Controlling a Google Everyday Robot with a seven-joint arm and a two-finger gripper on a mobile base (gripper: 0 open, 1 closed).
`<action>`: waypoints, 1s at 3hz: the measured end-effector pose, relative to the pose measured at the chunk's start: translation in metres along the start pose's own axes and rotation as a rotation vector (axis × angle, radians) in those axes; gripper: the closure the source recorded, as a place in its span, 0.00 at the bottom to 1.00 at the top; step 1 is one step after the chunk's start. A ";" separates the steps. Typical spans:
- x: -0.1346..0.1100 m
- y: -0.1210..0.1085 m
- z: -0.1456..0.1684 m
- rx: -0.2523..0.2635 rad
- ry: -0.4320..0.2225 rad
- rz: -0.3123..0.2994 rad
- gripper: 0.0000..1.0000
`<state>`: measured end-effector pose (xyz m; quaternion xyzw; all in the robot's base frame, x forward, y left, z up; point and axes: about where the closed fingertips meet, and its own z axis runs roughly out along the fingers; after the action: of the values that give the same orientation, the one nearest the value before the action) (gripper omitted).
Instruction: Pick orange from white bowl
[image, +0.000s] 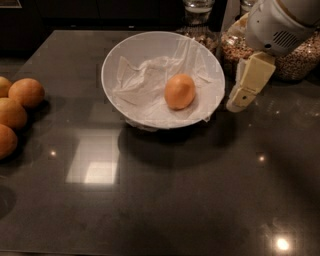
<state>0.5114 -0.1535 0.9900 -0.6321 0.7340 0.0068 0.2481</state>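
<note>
The orange (180, 91) is seated right of centre in the white bowl (109, 70), on a crumpled paper liner (142, 82). The gripper (239, 100) is positioned just outside the bowl's right rim, and it is empty, but whether it is open or closed cannot be told. Bare countertop (175, 200) is available in front of the bowl.

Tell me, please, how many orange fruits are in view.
5: the orange in the white bowl; four darker fruits clustered at the left edge of the table, where more may be cut off. The gripper hangs right of the bowl.

Glossy, dark bench (165, 200); the white bowl (112, 65) — matt, lined with crumpled paper (145, 82) — holds the smooth-skinned orange (180, 91). A cream plastic claw (241, 99) hangs just beside the bowl.
</note>
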 end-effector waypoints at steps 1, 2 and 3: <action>-0.031 -0.012 0.013 -0.005 -0.053 -0.037 0.00; -0.031 -0.012 0.013 -0.005 -0.053 -0.037 0.00; -0.038 -0.014 0.028 0.005 -0.082 -0.014 0.00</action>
<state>0.5371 -0.1121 0.9833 -0.6360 0.7187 0.0291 0.2796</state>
